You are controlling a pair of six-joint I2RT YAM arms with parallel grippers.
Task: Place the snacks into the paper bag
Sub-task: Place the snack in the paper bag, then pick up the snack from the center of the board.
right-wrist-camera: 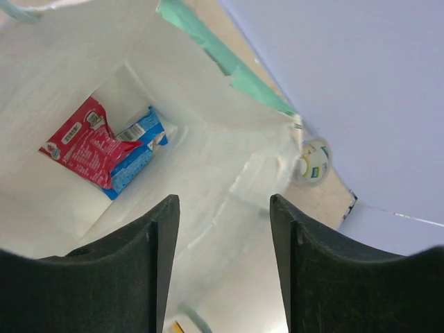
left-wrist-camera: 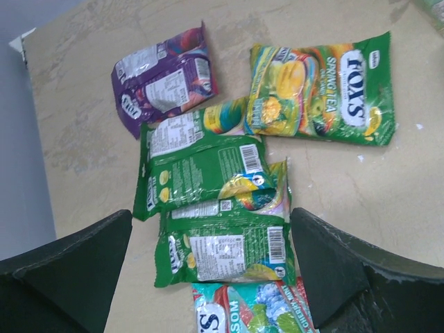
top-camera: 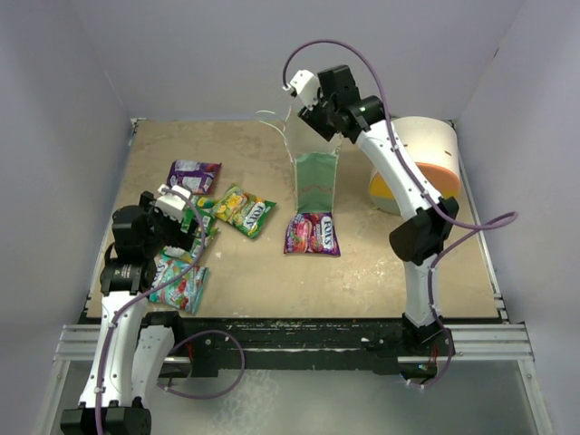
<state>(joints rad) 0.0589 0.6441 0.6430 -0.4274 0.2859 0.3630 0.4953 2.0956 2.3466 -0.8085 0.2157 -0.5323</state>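
Observation:
The pale green and cream paper bag stands upright at the back middle. My right gripper hovers over its mouth, open and empty. The right wrist view looks down into the bag, past the tip of my gripper's left finger, at a red packet and a blue packet on the bottom. My left gripper is open above two overlapping green packets, which lie between its fingers. Nearby lie a purple packet, a green-yellow packet, a teal packet and a magenta packet.
A white cylinder with an orange-yellow face lies right of the bag, close to the right arm. Pale walls enclose the table on three sides. A small round white object sits on the table beyond the bag's rim.

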